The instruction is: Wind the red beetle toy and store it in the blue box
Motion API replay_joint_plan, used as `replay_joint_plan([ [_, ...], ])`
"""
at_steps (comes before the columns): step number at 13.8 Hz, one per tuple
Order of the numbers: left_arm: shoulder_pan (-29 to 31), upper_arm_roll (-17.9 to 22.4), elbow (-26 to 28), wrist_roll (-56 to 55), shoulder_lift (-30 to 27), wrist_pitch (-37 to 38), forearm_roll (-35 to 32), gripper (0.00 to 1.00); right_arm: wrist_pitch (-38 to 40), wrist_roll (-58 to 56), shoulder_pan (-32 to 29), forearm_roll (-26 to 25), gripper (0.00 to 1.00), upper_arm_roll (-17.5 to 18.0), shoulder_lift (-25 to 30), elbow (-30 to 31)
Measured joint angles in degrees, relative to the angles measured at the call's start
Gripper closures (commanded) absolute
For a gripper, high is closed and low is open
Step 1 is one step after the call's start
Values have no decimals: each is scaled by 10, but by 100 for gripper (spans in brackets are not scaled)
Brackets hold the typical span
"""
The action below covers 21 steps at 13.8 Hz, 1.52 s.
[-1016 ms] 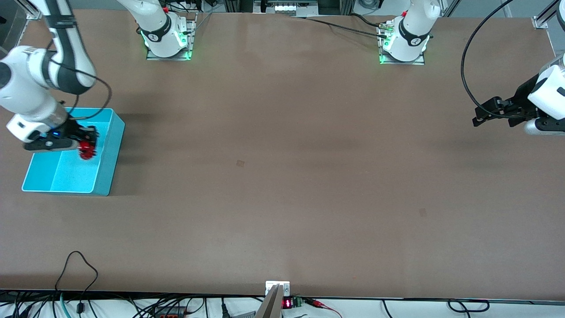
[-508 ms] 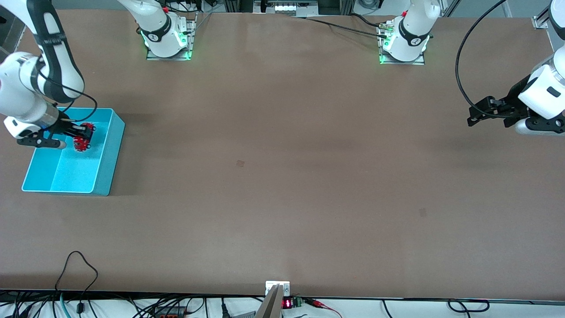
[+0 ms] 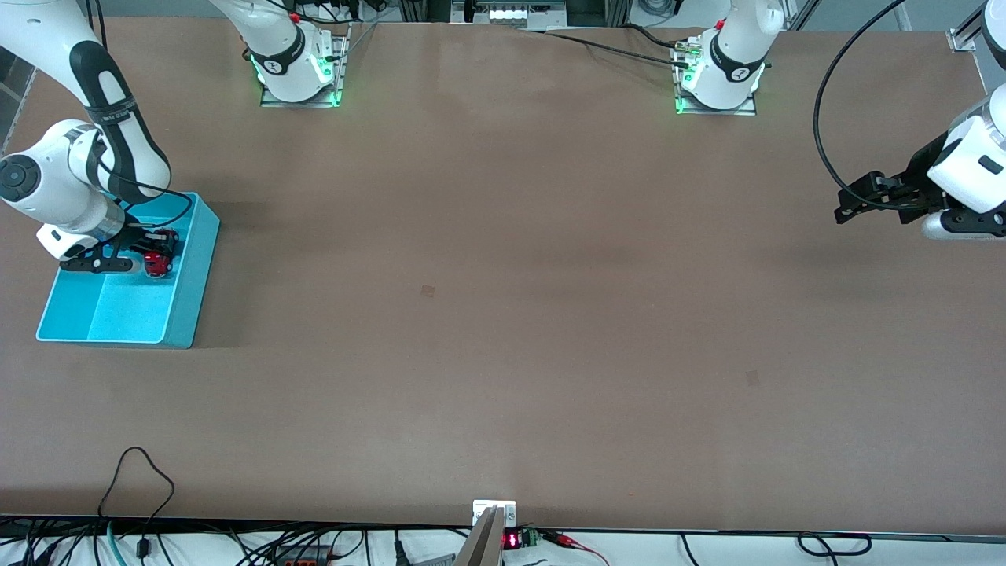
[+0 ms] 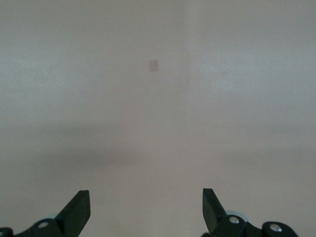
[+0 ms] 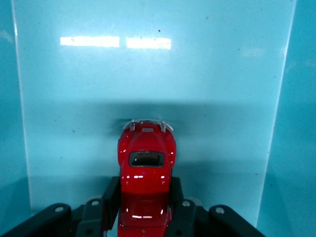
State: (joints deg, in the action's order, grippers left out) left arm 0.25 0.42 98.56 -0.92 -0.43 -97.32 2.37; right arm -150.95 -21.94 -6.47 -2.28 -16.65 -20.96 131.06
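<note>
The red beetle toy (image 3: 158, 263) is inside the blue box (image 3: 189, 275), which stands at the right arm's end of the table. My right gripper (image 3: 159, 253) is down in the box and shut on the toy's sides. In the right wrist view the red beetle toy (image 5: 145, 168) sits between my right gripper's (image 5: 144, 197) black fingers, its silvery bumper pointing away over the blue box's floor (image 5: 148, 74). My left gripper (image 3: 847, 206) is open and empty, held above the table at the left arm's end; its fingertips show in the left wrist view (image 4: 146, 212).
The two arm bases (image 3: 297, 71) (image 3: 717, 75) stand along the table's edge farthest from the front camera. A black cable (image 3: 825, 118) loops from the left arm. Small taped marks (image 3: 427, 291) lie on the brown tabletop.
My right gripper has lowered into the blue box with the toy and turned it, so the toy now sits low near the box floor. The left gripper has barely moved.
</note>
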Motion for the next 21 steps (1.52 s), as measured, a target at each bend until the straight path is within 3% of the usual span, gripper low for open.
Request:
replay_joint_plan([
  [5, 0, 0, 0, 0, 0, 4, 0, 0, 28, -2, -1, 0, 0, 2, 24, -15],
  [11, 2, -1, -9, -25, -1, 29, 0, 0, 334, -6, 0, 1, 0, 70, 171, -170],
  [17, 4, -5, -16, -34, -3, 28, 0, 0, 495, 89, 1, 20, 0, 175, 261, -256],
  [21, 4, -6, -17, -32, -9, 28, 0, 0, 582, 108, 14, 21, 0, 189, 267, -334],
])
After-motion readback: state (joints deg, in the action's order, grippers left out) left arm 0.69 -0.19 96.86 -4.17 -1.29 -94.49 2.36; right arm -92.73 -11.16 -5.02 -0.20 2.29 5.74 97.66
